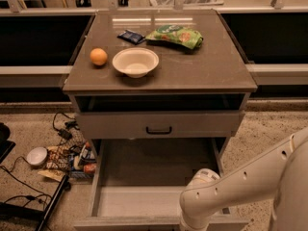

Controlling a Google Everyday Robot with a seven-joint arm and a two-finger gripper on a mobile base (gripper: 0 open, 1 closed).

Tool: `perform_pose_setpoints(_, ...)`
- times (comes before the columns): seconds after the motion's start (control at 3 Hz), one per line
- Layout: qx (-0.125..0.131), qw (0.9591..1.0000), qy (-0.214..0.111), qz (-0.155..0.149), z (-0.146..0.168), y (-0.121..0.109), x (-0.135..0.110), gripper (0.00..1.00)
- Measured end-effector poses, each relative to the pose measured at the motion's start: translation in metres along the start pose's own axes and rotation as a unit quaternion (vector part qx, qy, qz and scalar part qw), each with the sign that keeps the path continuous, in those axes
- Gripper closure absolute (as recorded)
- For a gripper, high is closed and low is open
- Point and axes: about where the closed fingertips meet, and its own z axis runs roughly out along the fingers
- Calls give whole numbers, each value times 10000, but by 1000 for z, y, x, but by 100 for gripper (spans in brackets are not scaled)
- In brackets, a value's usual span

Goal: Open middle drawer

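Grey middle drawer [144, 203] stands pulled far out beneath the upper drawer [120, 125], interior exposed: opening is judged essentially complete. Gripper [191, 224] sits at its front edge, right of centre, masked by the arm [250, 182]; open or closed cannot be determined. 1 step remains: withdraw.

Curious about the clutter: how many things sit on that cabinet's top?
4: an orange at left, a white bowl beside it, a dark packet behind, a green bag back right. None look hidden. The gripper is out of view, below the arm.
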Motion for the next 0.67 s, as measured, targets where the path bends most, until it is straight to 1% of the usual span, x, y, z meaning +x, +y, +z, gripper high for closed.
perform_pose_setpoints(0.33, 115, 9999, -95, 5, -14, -11, 4, 0)
perform_pose_setpoints(0.67, 448, 9979, -391, 266, -91, -45, 21, 0)
